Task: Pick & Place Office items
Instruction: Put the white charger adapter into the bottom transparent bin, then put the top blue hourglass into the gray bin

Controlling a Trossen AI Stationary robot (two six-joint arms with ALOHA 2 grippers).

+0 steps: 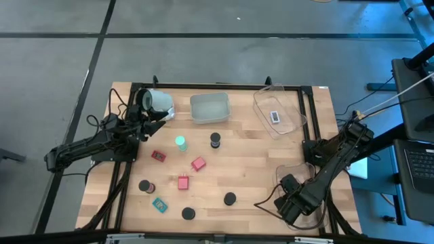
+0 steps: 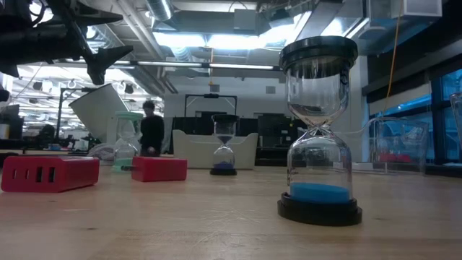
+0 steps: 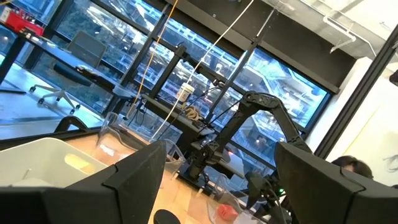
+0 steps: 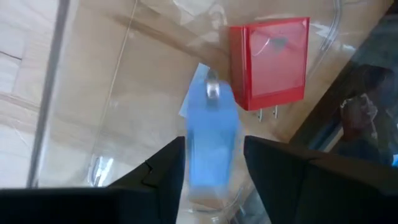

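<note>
A wooden bench (image 1: 251,169) carries the non-task pieces. At about 12 o'clock sits a grey plastic tray (image 1: 209,108); just toward 1 o'clock lies a clear tray (image 1: 288,118) with a small white label inside. A large white cup-like cylinder (image 1: 158,101) lies tilted at roughly 10 o'clock — well apart from the clear tray. Another clear tray (image 1: 288,173) occupies the 4 o'clock corner. Beyond the bench, a person (image 2: 151,130) in dark clothing stands in the room.

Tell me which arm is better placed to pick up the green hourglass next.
Left, probably. The left gripper hangs open near the white cup, close to the green hourglass. The right gripper is over the clear tray at the far corner, its fingers letting go of a blue item.
</note>
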